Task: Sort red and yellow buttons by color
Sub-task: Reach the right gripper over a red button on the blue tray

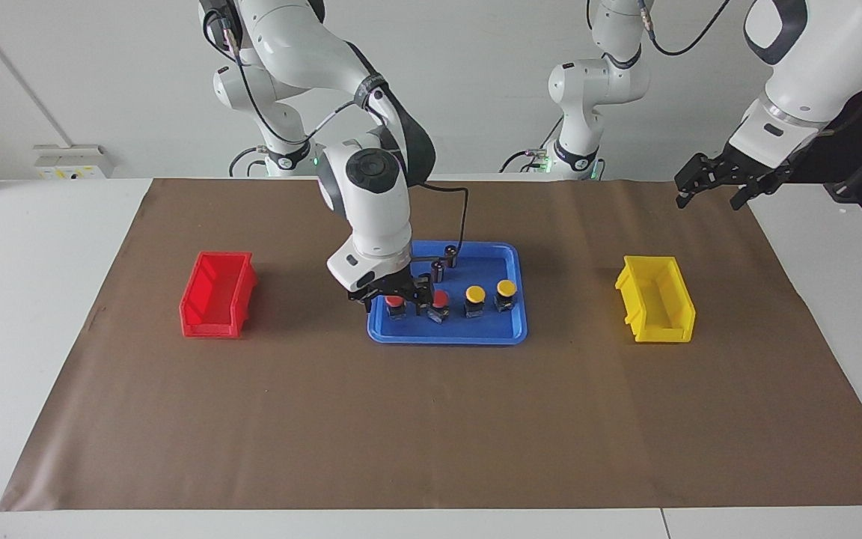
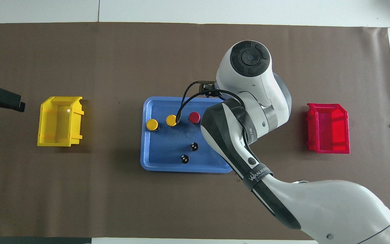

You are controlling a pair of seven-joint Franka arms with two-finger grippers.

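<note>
Four buttons stand in a row in a blue tray (image 1: pixel 446 335): two red-capped (image 1: pixel 395 302) (image 1: pixel 439 299) and two yellow-capped (image 1: pixel 475 293) (image 1: pixel 506 287). My right gripper (image 1: pixel 395 297) is open in the air above the red button nearest the right arm's end. In the overhead view the right arm hides that button; the other red (image 2: pixel 194 117) and both yellow ones (image 2: pixel 171 120) (image 2: pixel 152 124) show. My left gripper (image 1: pixel 708 200) waits open in the air near the left arm's end, past the yellow bin.
A red bin (image 1: pixel 210 326) (image 2: pixel 328 149) lies toward the right arm's end and a yellow bin (image 1: pixel 663 329) (image 2: pixel 53 142) toward the left arm's end. Two dark capless cylinders (image 1: pixel 450 254) (image 1: pixel 438 271) stand in the tray, nearer the robots than the buttons.
</note>
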